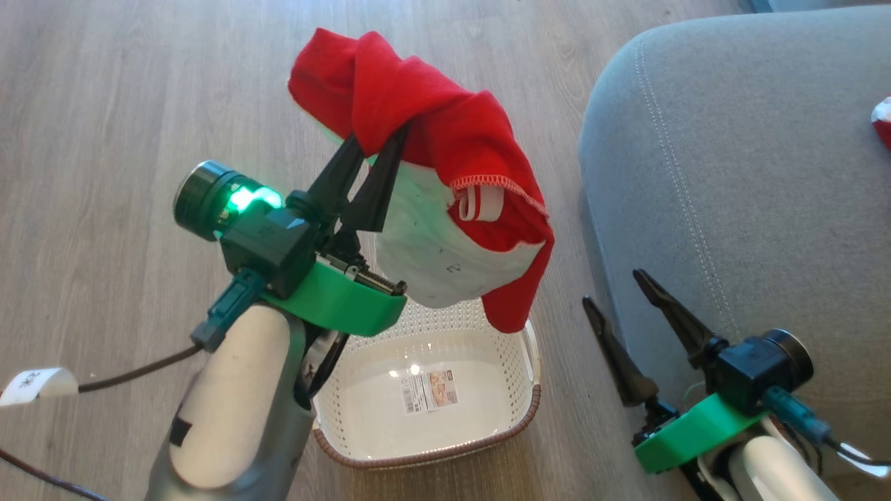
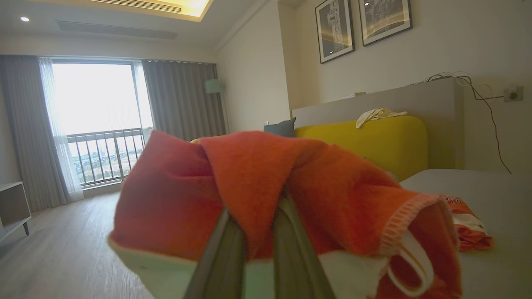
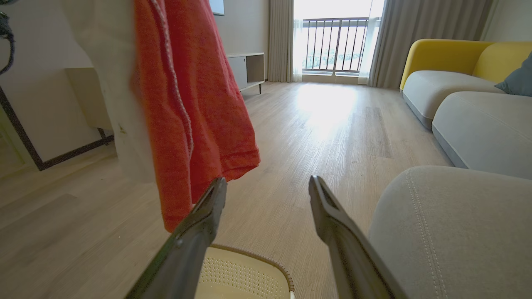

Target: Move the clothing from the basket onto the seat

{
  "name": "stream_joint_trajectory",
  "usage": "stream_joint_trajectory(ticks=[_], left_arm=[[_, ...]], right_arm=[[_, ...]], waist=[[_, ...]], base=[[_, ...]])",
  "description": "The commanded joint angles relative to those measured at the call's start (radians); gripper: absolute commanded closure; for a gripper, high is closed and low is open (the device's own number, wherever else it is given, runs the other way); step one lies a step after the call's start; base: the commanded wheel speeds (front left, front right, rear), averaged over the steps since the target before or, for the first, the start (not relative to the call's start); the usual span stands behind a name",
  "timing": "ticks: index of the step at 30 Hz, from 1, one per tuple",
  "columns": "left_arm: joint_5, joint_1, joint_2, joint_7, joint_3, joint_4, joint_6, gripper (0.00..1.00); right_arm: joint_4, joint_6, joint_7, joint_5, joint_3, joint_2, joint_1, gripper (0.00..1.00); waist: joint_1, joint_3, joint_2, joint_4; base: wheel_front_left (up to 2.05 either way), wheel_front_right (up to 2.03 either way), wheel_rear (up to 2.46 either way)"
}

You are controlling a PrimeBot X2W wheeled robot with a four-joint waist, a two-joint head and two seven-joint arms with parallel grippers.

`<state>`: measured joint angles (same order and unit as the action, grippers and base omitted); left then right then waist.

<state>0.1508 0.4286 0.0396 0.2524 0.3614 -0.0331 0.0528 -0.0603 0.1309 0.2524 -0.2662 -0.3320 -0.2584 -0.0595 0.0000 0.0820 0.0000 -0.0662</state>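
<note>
My left gripper (image 1: pixel 379 149) is shut on a red garment (image 1: pixel 445 146) with a white underside, holding it up in the air above the basket (image 1: pixel 418 459). The cream basket stands on the floor, and a paper label shows on its bottom. In the left wrist view the cloth (image 2: pixel 249 187) bunches over both fingers (image 2: pixel 291 253). A second red garment (image 2: pixel 465 224) lies on the grey seat (image 2: pixel 498 187), and it shows at the right edge (image 1: pixel 882 122) of the head view. My right gripper (image 1: pixel 612 289) is open beside the seat (image 1: pixel 731 174), holding nothing. It (image 3: pixel 267 180) points past the hanging cloth (image 3: pixel 195 104).
Wood floor (image 1: pixel 104 139) spreads to the left and beyond the basket. A yellow-backed sofa (image 3: pixel 440 79) with grey cushions stands farther down the room. A low cabinet (image 3: pixel 247 68) sits by the window. A cable with a white tag (image 1: pixel 35 383) trails at the lower left.
</note>
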Motion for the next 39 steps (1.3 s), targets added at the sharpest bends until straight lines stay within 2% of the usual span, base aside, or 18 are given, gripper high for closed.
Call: stream_joint_trajectory(ticks=[1,6,10,18,23,31,39], left_arm=[[-0.008,0.055,0.011,0.009,-0.042,-0.031,0.007,1.0],[-0.015,0.057,0.011,0.009,-0.053,-0.027,0.018,1.0],[-0.012,0.055,0.011,0.009,-0.051,-0.027,0.02,1.0],[-0.016,0.04,0.011,0.009,-0.02,-0.019,0.024,1.0],[-0.01,0.03,0.011,0.009,0.02,-0.01,0.023,1.0],[-0.008,0.023,0.011,0.009,0.081,-0.002,0.022,1.0],[0.006,0.017,0.011,0.009,0.145,0.002,0.019,1.0]], right_arm=[[0.047,0.0,0.009,0.0,-0.03,-0.025,-0.028,0.0],[0.116,0.0,0.009,-0.034,-0.147,-0.07,-0.029,0.0],[0.144,0.0,0.009,-0.042,-0.198,-0.094,-0.041,0.0],[0.152,0.0,0.009,-0.01,-0.175,-0.064,-0.059,0.0],[0.143,0.0,0.009,-0.002,-0.203,-0.064,-0.081,0.0],[0.105,0.0,0.009,0.011,-0.209,-0.061,-0.137,0.0],[0.048,0.0,0.009,0.039,-0.18,-0.03,-0.184,0.0]], waist=[[0.0,0.003,0.0,-0.005],[0.0,0.007,0.0,-0.013],[0.0,0.004,0.0,-0.013],[0.0,-0.008,0.0,0.0],[0.0,-0.014,0.0,0.011],[0.0,-0.013,0.0,0.021],[0.0,-0.015,0.0,0.04]], base=[[0.0,0.0,0.0],[0.0,0.0,0.0],[0.0,0.0,0.0],[0.0,0.0,0.0],[0.0,0.0,0.0],[0.0,0.0,0.0],[0.0,0.0,0.0]])
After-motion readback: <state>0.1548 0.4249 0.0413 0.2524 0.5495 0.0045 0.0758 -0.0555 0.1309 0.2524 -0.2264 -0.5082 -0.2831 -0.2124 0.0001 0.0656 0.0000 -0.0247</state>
